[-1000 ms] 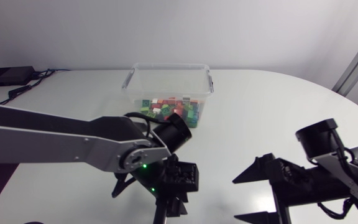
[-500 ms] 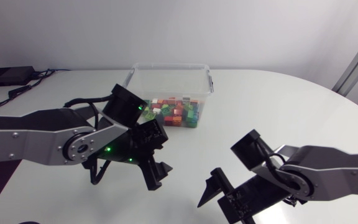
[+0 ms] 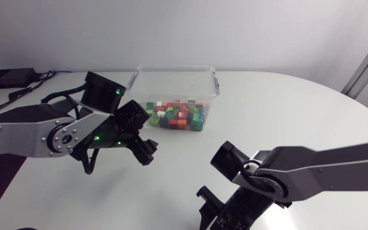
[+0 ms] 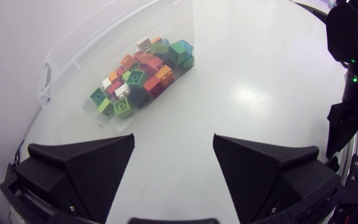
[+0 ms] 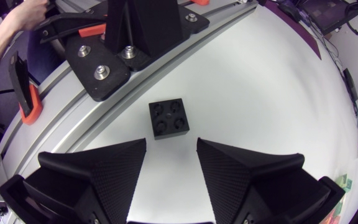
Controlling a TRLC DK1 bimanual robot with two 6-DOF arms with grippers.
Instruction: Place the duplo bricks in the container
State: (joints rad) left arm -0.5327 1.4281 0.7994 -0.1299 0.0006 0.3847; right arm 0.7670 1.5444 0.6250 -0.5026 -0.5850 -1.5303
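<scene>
Right fingers [image 5: 104,168]: spread wide, released, grasping nothing and touching nothing.
Black brick [image 5: 168,118]: a square four-stud piece, flat on the table, studs up, at 12 o'clock from the right gripper [image 5: 171,146]. It sits just ahead of the gap between the fingertips, in line with it, but not yet between them.
Around the brick: bare white table [image 5: 253,81] on all sides. Past it, toward 11 o'clock, a black bolted plate [image 5: 114,56] sits on a metal rail along the table's edge, near the brick but apart from it.
Left fingers [image 4: 86,165]: also spread wide and released, with only tabletop between them.
Left gripper [image 4: 174,140]: hangs over the table, with the container well ahead at about 11 o'clock.
Container [image 3: 174,66]: a clear tub at the head view's 12 o'clock. It lies toward 1 o'clock from the left gripper and 11 o'clock from the right one.
Coloured bricks [image 3: 176,115]: red, green, orange and white pieces heaped against the tub's near wall.
In the way: nothing lies between either gripper and the tub.
Black box [image 3: 8,78]: with cables, at the table's 10 o'clock corner, well apart.
</scene>
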